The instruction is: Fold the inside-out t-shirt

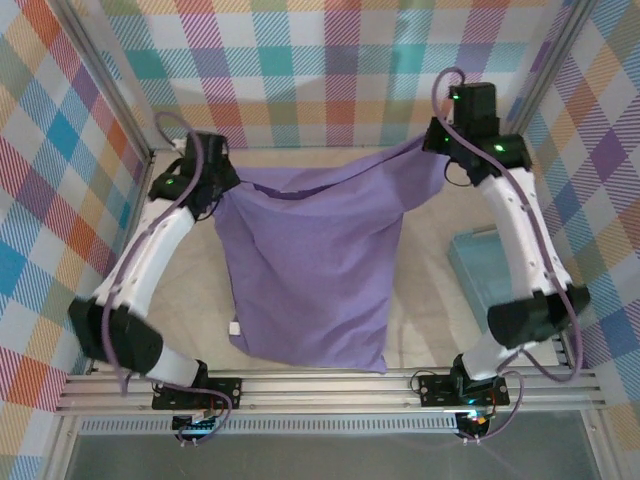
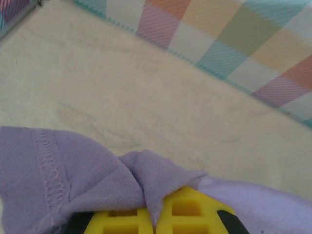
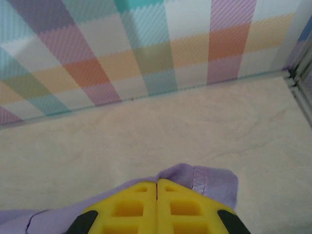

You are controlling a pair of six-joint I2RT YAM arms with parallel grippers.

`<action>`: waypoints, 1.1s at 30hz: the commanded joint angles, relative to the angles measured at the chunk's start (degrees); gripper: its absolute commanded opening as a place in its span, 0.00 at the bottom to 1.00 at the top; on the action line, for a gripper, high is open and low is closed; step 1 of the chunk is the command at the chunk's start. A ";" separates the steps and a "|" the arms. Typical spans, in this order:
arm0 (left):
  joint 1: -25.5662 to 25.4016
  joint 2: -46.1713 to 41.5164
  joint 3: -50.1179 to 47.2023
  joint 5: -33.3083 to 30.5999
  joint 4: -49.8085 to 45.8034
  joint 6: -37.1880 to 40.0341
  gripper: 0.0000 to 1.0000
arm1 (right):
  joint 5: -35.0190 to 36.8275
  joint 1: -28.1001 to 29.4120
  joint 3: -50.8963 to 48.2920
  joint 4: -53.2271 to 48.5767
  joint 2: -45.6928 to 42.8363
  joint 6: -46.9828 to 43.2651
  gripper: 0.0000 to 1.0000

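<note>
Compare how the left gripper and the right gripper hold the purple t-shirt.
The left gripper has cloth draped over its fingertips; the right gripper has bare fingertips, with cloth bunched just beyond. In the top view the right gripper holds its corner nearer the back wall than the left gripper. Both are shut on the t-shirt.

Top external looks down from behind the arm bases (image 1: 195,385) over the pale beige worktop (image 1: 425,262). Wrist cameras sit close behind the yellow left claw (image 2: 155,219) and right claw (image 3: 157,209), facing that worktop and the pastel checked wall (image 3: 146,48).
</note>
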 commanded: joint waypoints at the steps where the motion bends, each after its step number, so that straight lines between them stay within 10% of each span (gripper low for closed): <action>1: 2.16 10.23 6.10 -1.89 2.89 -0.39 0.16 | 1.24 -0.93 2.37 4.83 6.39 1.08 0.00; 5: 4.98 29.26 21.93 0.12 -3.86 -0.48 0.66 | 2.70 -2.02 16.25 -0.51 22.32 2.71 0.57; 8: 7.14 43.07 41.12 3.01 -15.61 0.36 0.82 | 4.88 -2.29 36.07 -12.09 34.98 2.89 0.73; 12: 7.54 45.00 47.89 4.26 -20.14 3.30 0.95 | 3.13 -1.88 43.02 -19.05 37.73 2.44 0.75; 20: 7.45 26.05 18.49 4.48 -8.81 1.85 0.96 | -9.51 2.46 -3.21 3.60 15.09 1.45 0.74; 33: 5.43 29.78 5.21 18.22 3.11 4.69 0.75 | -19.85 5.96 -3.99 5.90 31.03 1.21 0.55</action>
